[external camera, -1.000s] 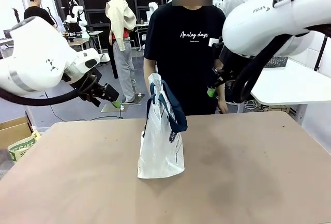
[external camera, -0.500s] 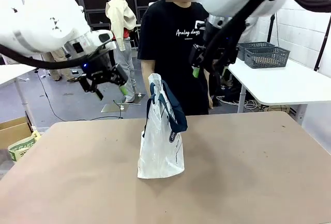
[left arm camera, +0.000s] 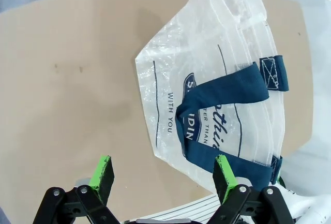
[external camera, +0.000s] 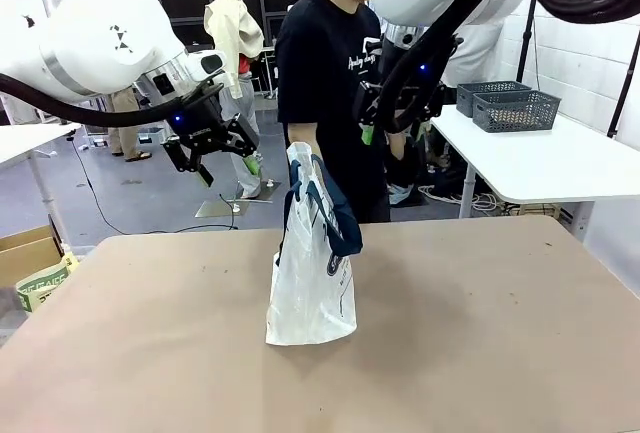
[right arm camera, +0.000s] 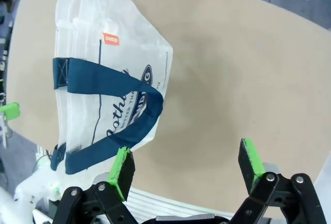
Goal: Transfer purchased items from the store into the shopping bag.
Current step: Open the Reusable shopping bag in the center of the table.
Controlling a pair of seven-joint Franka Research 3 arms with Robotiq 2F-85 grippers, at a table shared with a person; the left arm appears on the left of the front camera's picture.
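1. The bag [external camera: 312,271] stands upright near the middle of the desk [external camera: 500,333], its long axis vertical. Its thin edge faces the front camera.
2. Its broad faces turn outward to the two arms, so each wrist camera looks down on one face [left arm camera: 227,43] [right arm camera: 106,74]. The flattened mouth runs from the robot's side toward the person [external camera: 325,63].
3. The left gripper [external camera: 228,165] hangs above the desk, up and to the left of the bag's top, with its jaws spread wide and nothing between them [left arm camera: 163,175].
4. The right gripper [external camera: 390,128] hangs up and to the right, farther back near the person. It is likewise spread wide and empty [right arm camera: 186,164].
5. The left one looks slightly nearer the bag's top edge, though that is a judgement from the front view.
6. A navy handle [left arm camera: 227,87] droops over each face, which probably suits one gripper per side for spreading the mouth.
7. On the left-facing side the navy print reads "WITH YOU", beside larger script cut off by the handle.
8. The right-facing side carries an oval logo and script, partly covered, and a small orange tag [right arm camera: 110,38] (its white print is too small to read).
9. The person's black shirt has white lettering, partly hidden by the right arm.
10. Two dark lattice baskets [external camera: 510,105] sit on a white side table, well apart from the bag.
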